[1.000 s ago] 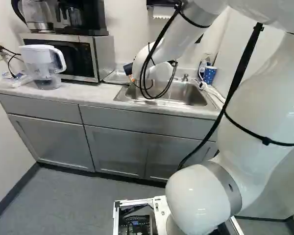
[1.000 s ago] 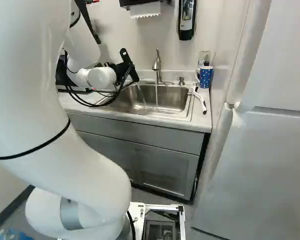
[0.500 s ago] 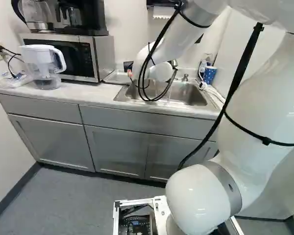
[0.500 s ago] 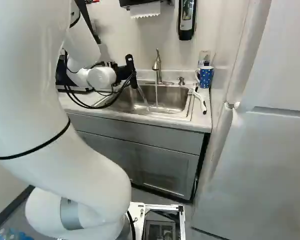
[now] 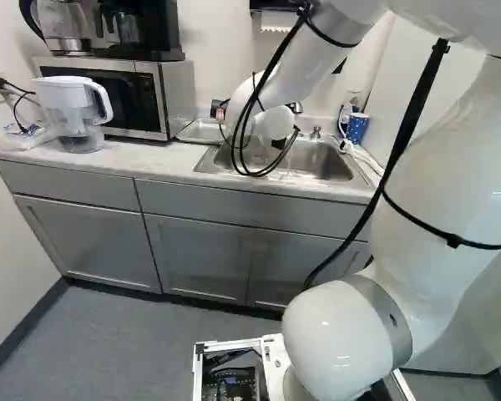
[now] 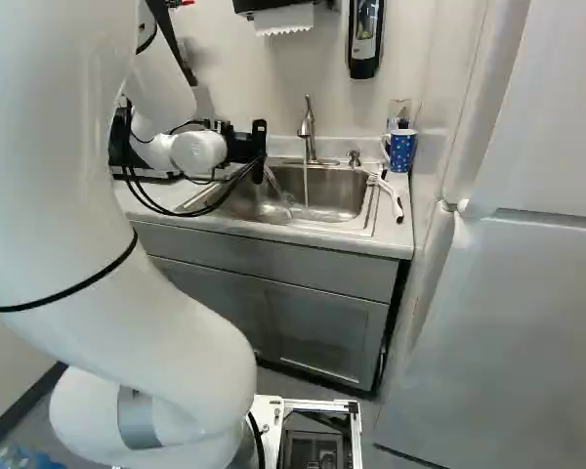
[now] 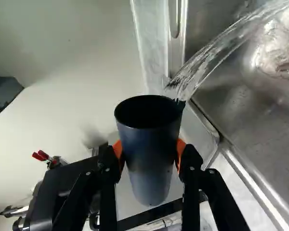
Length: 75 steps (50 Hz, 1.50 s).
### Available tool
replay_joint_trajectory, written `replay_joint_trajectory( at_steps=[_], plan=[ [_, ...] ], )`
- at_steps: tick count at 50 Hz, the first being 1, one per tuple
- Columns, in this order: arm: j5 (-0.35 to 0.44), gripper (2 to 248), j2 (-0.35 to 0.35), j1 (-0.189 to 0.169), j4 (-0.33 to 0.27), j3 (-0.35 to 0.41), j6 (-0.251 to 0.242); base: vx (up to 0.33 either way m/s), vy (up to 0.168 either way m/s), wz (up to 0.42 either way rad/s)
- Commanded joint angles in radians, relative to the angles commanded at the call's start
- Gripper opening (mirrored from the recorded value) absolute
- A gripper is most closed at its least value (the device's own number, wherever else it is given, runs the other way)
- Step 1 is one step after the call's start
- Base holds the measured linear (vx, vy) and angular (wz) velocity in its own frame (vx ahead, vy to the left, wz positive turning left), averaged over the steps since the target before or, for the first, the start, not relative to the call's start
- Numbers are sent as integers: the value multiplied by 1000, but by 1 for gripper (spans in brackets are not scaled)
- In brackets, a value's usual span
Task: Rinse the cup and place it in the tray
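In the right base view my gripper (image 6: 258,149) is over the left part of the sink (image 6: 344,188). In the wrist view the gripper (image 7: 149,153) is shut on a dark blue cup (image 7: 150,166), one orange pad on each side. The cup is tipped, and water (image 7: 209,57) streams from its mouth into the basin. A separate thin stream falls from the faucet (image 6: 307,127). Left of the sink, a shallow pale tray (image 5: 197,132) lies by the microwave, partly hidden by the arm.
A blue dotted mug (image 6: 401,149) and a white-handled brush (image 6: 389,195) are right of the sink. Microwave (image 5: 142,98) and water pitcher (image 5: 73,113) stand on the counter at the left. A soap dispenser (image 6: 364,39) hangs on the wall; a large pale cabinet stands at the right.
The gripper has rotated at the wrist with the cup in it, and its dark end looks turned differently in the right base view. Water keeps pouring. The base has not moved.
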Motion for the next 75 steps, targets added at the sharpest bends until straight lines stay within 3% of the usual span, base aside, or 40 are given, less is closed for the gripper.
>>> replay_joint_trajectory(
  at_steps=[30, 75],
  plan=[
    [0, 123, 0, 0, 0, 0, 316, 0, 0, 0],
    [0, 123, 0, 0, 0, 0, 316, 0, 0, 0]
  ],
)
